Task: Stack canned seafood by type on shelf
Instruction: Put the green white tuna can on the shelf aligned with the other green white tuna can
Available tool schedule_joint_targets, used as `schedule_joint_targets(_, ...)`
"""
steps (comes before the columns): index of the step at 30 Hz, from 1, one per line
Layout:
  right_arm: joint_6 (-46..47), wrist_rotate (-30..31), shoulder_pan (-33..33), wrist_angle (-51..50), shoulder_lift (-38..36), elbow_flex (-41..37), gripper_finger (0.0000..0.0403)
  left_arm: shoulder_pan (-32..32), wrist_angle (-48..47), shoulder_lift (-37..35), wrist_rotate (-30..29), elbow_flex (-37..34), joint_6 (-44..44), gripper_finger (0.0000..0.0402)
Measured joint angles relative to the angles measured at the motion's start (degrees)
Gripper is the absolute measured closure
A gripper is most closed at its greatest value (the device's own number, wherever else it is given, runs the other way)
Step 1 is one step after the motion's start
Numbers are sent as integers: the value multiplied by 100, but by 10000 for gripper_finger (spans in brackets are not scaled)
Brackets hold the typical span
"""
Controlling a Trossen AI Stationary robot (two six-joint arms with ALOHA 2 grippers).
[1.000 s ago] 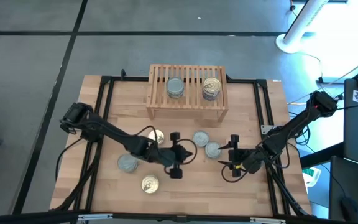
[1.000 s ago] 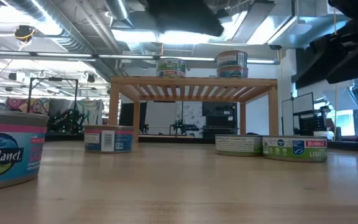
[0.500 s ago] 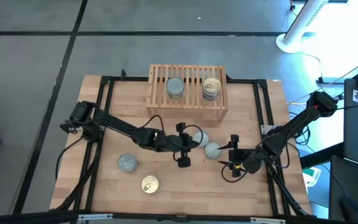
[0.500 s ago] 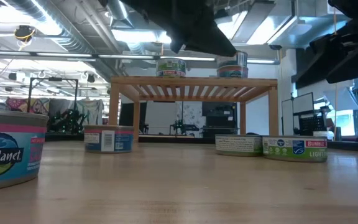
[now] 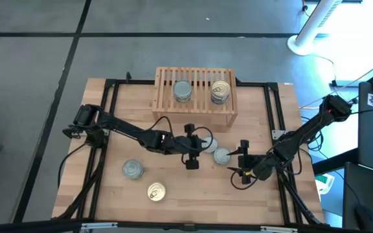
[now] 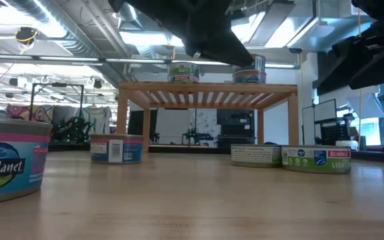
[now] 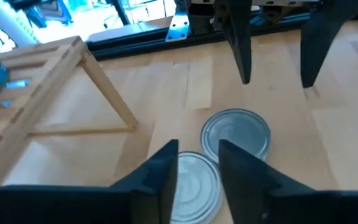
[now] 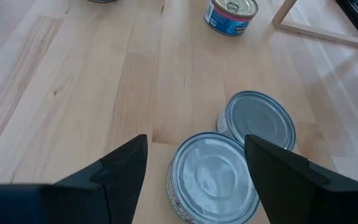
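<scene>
Left gripper (image 5: 191, 148): hovering mid-table over two silver-topped tins (image 7: 236, 132), fingers slightly apart, holding nothing.
Right gripper (image 5: 243, 158): fingers spread wide beside the same tins, touching nothing.
Shelf (image 5: 195, 114): standing at the table's far edge, carrying two tin stacks.

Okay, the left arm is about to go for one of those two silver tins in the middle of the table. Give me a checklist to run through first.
1. Left gripper empty: ok, nothing is between its fingers.
2. Left gripper open wide enough for the dull silver round tin under it: not ok, the gap looks narrower than the tin.
3. That tin stands free: not ok, the second silver tin sits right against it.
4. Right gripper out of the way: not ok, it is open and faces the same pair from the other side.
5. Stacking spot on the light-wood slatted shelf: ok, the silver tin on the shelf has a bare top.
</scene>
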Motion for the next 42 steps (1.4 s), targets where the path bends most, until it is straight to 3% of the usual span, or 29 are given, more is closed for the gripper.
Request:
schedule_joint_targets(5, 0, 1, 0, -2, 0, 0, 134, 20, 82, 213, 78, 9, 475, 258)
schedule_joint_targets(9, 0, 1, 0, 25, 0, 2, 134, 42, 182, 611, 521, 7, 601, 260)
schedule_joint_targets(18, 0, 1, 0, 123, 0, 4, 134, 79, 626, 1260, 592, 7, 918, 265)
schedule_joint_targets(26, 0, 3, 0, 122, 0, 4, 134, 295, 631, 1300, 626, 4, 831, 270)
schedule_joint_targets(31, 0, -5, 0, 122, 0, 4, 134, 409, 476, 1300, 1255, 3, 818, 270)
schedule_joint_targets(42, 0, -48, 0, 114, 0, 4, 134, 496, 495, 1505, 1274, 2, 822, 270)
